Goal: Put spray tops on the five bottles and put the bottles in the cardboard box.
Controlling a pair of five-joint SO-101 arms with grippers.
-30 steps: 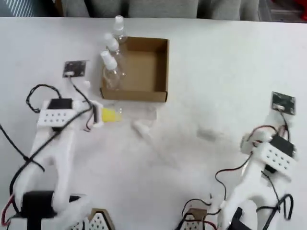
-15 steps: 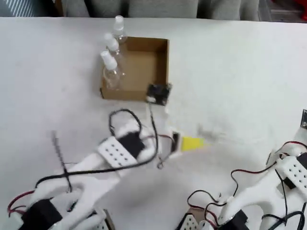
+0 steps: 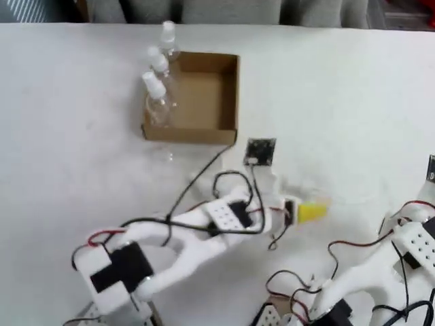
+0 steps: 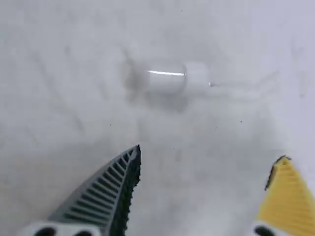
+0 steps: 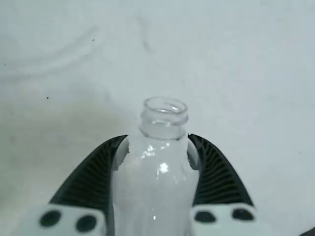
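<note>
Left gripper (image 4: 209, 156): wide open over the loose spray top (image 4: 172, 78), well apart from the cardboard box (image 3: 190, 133).
Right gripper (image 5: 157, 140): clamped on 1 uncapped bottle (image 5: 157, 182).
Risk: the top lies sideways, so closing jaws may roll it away.

The bottle (image 5: 156, 169) in the right wrist view runs off the picture's lower edge, so its base goes unseen. The right arm's jaws cover both of its shoulders. In the left wrist view the spray top (image 4: 170, 78) lies blurred on the tabletop (image 4: 59, 59), its thin tube barely traceable, and the left arm's jaws are cropped at their roots. In the high view the right arm (image 3: 411, 246) is cut by the right and lower edges. The clear bodies of the three capped bottles (image 3: 155, 92) blend into the cardboard box (image 3: 190, 134), and whether the farthest one stands inside it cannot be told.
</note>
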